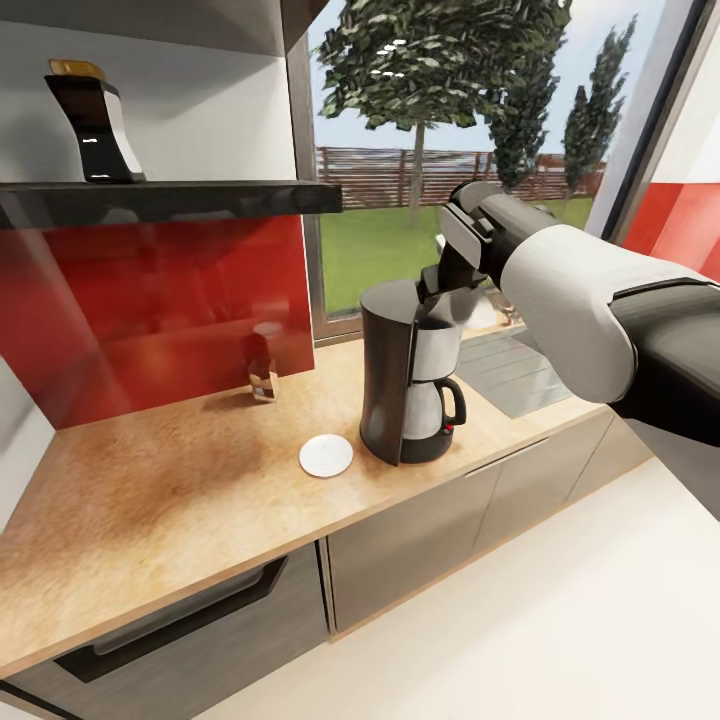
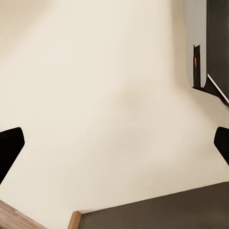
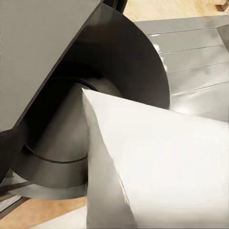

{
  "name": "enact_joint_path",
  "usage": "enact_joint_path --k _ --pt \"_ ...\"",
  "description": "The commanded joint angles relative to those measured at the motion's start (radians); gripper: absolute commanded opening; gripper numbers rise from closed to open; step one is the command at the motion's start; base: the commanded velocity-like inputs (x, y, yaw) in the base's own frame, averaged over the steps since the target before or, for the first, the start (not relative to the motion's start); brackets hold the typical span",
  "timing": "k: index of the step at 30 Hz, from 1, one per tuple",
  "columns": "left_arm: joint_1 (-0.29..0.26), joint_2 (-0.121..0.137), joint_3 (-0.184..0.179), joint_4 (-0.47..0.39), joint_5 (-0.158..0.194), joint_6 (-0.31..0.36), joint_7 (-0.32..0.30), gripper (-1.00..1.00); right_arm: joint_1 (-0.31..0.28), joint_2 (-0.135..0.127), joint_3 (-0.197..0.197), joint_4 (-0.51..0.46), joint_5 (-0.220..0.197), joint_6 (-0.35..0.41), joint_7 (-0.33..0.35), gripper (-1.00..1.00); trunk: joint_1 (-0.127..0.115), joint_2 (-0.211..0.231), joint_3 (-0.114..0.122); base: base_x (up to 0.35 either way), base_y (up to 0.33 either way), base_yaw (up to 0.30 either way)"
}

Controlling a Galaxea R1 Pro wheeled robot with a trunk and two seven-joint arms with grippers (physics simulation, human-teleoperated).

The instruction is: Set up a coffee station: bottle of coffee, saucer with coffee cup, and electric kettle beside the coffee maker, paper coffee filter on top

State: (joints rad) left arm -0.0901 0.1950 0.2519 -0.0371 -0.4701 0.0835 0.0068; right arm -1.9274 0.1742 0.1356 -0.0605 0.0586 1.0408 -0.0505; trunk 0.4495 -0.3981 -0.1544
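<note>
Right wrist view: the filter (image 3: 157, 162), a white folded paper cone, is nearest the lens, seen close. Behind it is the dark round top of the coffee maker (image 3: 95, 95), with a grey ribbed drainboard (image 3: 195, 62) beyond. Only one dark fingertip shows here, at the left edge, so how the fingers sit on the paper cannot be told.

Head view: the right arm reaches in over the coffee maker (image 1: 405, 375); the right gripper (image 1: 447, 290) points down at the machine's top with a pale scrap of the filter (image 1: 462, 305) at its tip, apparently pinched. Contact between filter and machine top cannot be confirmed.

Places taken from the coffee maker, which stands on the countertop (image 1: 180, 490):
- saucer (image 1: 326, 455): just beside its base, on the side away from the sink, flat, bare.
- a small dark bottle (image 1: 262, 370): farther that way, against the red backsplash (image 1: 150, 310).
- shelf (image 1: 170, 197): above the backsplash, carrying a dark curved bottle with a tan cap (image 1: 92, 120).
- window (image 1: 450, 130): behind, trees and fence outside.

Left wrist view: the left gripper (image 2: 114, 148) hangs over pale floor (image 2: 105, 95), two dark fingertips (image 2: 8, 148) at opposite picture edges, spread wide, nothing between them. A strip of cabinet front sits at one edge.
</note>
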Motion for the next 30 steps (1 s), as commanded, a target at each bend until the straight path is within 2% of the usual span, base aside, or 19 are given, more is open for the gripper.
enact_joint_path --k 1,21,30 --pt "0.0 0.0 0.008 -0.001 -0.01 0.004 0.001 1.0 -0.001 0.0 0.0 -0.001 0.005 0.004 0.001 1.0 0.001 -0.002 -0.002 0.0 0.0 0.0" --pt "0.0 0.0 0.008 -0.001 -0.008 0.004 0.0 1.0 -0.001 0.0 -0.001 -0.001 0.005 0.004 0.001 1.0 0.001 -0.002 -0.002 0.0 0.012 0.0" --pt "0.0 0.0 0.008 -0.001 -0.009 0.004 0.001 1.0 -0.001 0.0 -0.001 -0.06 0.004 0.004 0.001 1.0 0.001 -0.002 -0.002 0.0 0.016 0.0"
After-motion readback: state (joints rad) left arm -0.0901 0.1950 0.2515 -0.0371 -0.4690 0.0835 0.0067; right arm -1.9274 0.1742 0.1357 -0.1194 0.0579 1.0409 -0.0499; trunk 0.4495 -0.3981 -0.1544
